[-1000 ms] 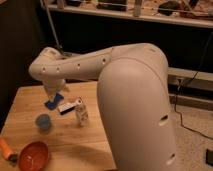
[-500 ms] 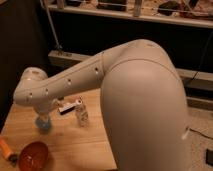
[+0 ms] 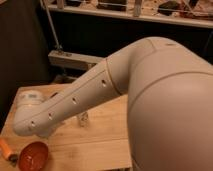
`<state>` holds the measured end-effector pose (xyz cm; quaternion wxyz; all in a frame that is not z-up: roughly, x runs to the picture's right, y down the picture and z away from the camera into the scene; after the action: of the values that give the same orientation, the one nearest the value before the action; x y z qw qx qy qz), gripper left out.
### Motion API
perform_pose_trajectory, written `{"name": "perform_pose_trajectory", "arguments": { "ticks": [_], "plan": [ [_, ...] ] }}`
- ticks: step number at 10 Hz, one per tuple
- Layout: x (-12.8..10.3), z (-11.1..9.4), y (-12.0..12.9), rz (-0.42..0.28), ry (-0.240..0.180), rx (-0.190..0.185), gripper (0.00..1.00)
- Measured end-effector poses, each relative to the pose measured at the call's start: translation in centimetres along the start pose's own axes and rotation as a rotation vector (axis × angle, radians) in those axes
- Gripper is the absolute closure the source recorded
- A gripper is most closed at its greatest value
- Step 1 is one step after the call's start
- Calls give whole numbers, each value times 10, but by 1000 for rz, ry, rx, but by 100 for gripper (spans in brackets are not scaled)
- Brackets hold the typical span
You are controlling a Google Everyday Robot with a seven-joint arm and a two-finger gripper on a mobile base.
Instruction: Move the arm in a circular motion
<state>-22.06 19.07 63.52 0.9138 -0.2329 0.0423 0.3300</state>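
The arm [image 3: 95, 92] is large, smooth and off-white, with a row of small dark holes. It reaches from the bulky segment [image 3: 170, 110] at the right down to a rounded joint [image 3: 27, 112] at the lower left, over the wooden table [image 3: 100, 140]. The gripper is mostly hidden behind the arm's lower left end, above the table's left part. Only a bit of it shows.
An orange-red bowl [image 3: 34, 156] sits at the table's front left, with an orange object [image 3: 6, 150] beside it at the edge. A small light container [image 3: 84, 119] peeks out under the arm. A metal shelf frame [image 3: 65, 55] and a dark wall stand behind.
The arm has swung further down and left and closer to the camera. It now covers most of the gripper, the blue cup and most of the small items at the table's middle.
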Motion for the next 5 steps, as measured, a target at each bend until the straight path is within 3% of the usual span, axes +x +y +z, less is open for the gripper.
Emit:
{"name": "perform_pose_trajectory", "arguments": {
  "ticks": [4,5],
  "plan": [
    [82,6,-43,218,43,0,35],
    [104,7,-64,290,45,12,35]
  ]
}}
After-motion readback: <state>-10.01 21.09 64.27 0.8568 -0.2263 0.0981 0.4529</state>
